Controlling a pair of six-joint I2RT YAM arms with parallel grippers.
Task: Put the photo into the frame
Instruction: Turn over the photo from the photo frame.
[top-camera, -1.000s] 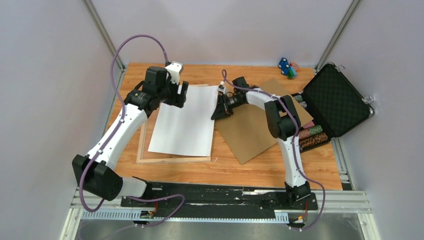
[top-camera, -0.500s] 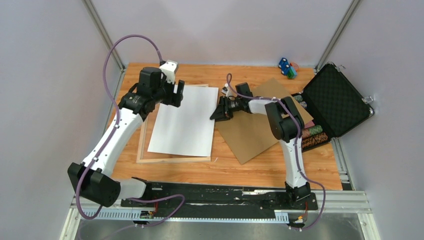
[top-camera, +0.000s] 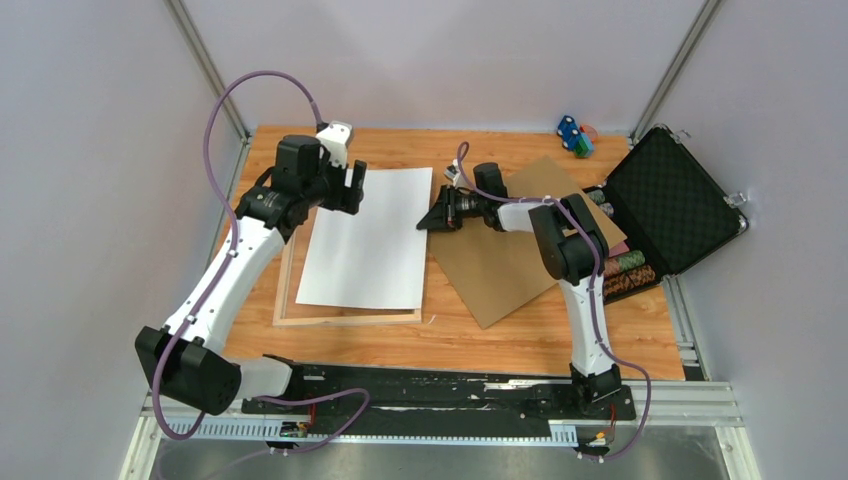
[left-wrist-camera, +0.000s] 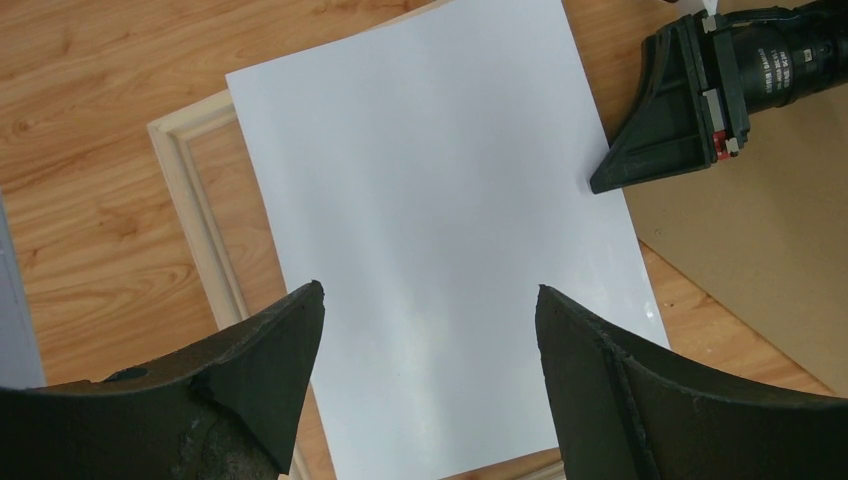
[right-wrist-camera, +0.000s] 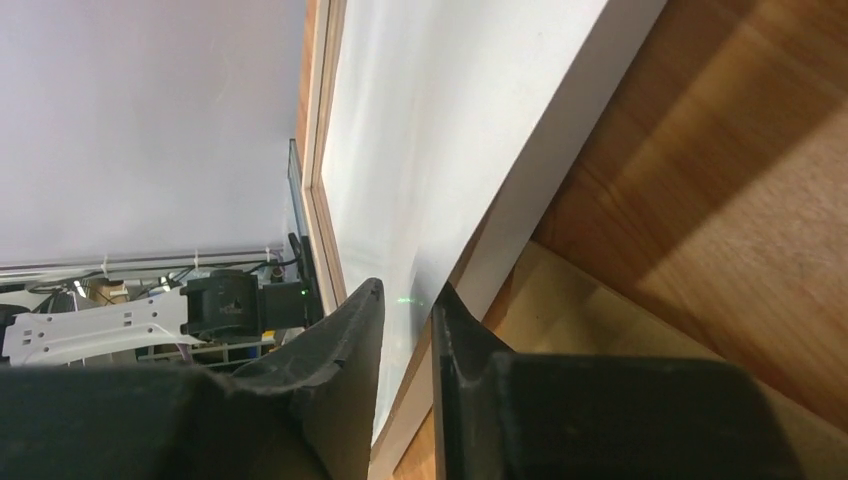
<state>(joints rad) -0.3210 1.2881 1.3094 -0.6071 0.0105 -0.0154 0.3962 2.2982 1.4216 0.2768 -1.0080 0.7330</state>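
Photo (top-camera: 365, 240) askew over frame (top-camera: 345, 319), chips (top-camera: 625, 270) in open case (top-camera: 672, 195)

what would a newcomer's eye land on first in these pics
A large white rectangular photo sheet, blank side up, lies skewed across the pale wooden picture frame left of centre. The right gripper meets its right edge with fingers nearly together, while the left gripper hangs wide open over its far left corner. Far right, an open black foam-lined case holds stacked poker chips.

Photo (right-wrist-camera: 440, 130) edge at tool (right-wrist-camera: 408, 296) tips
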